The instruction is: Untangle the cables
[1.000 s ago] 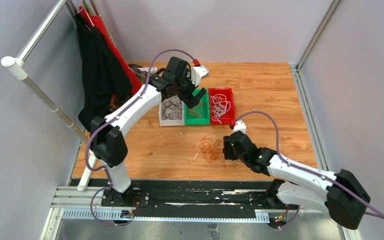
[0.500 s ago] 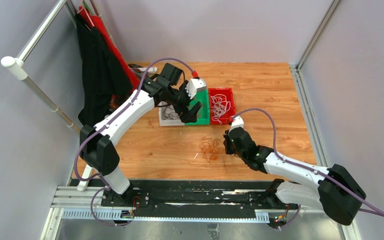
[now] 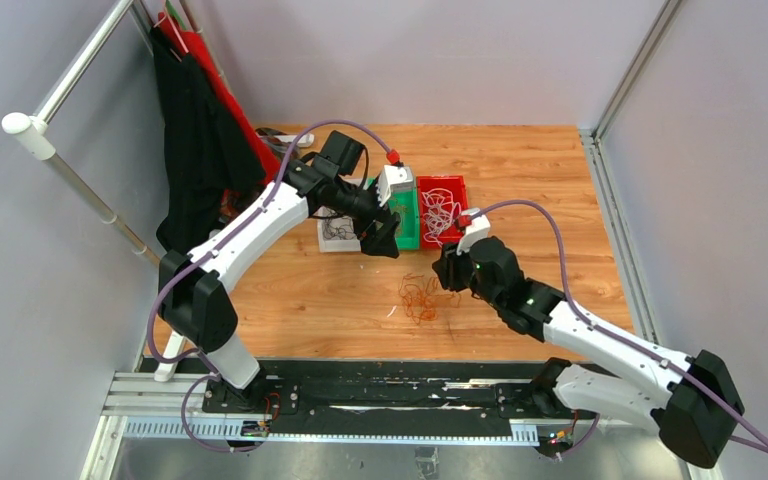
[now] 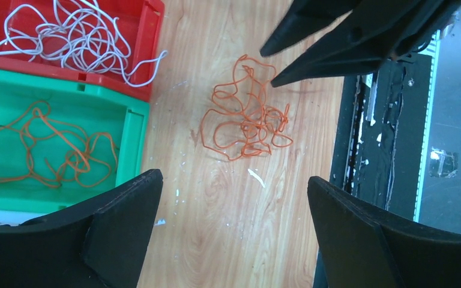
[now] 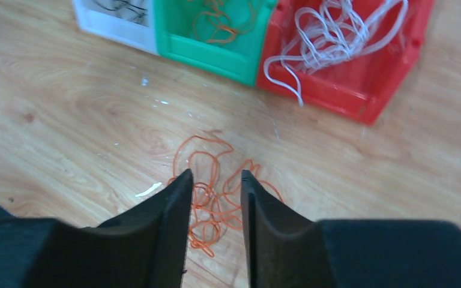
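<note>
**Top view.** The left arm arches from its base out to the bins. The left gripper hangs at the near edge of the green bin. The right arm reaches forward and to the left, low over the table. The right gripper is just right of the orange tangle, which lies on the wood near the bins.

**Left wrist.** The left gripper is spread wide and holds nothing. The tangle lies ahead of it, apart from both fingers. The tips of the right gripper are at the tangle's far edge.

**Right wrist.** The right gripper shows a narrow gap between its fingers. The tangle lies under and between the tips, with no strand visibly pinched. The red bin lies beyond.
</note>
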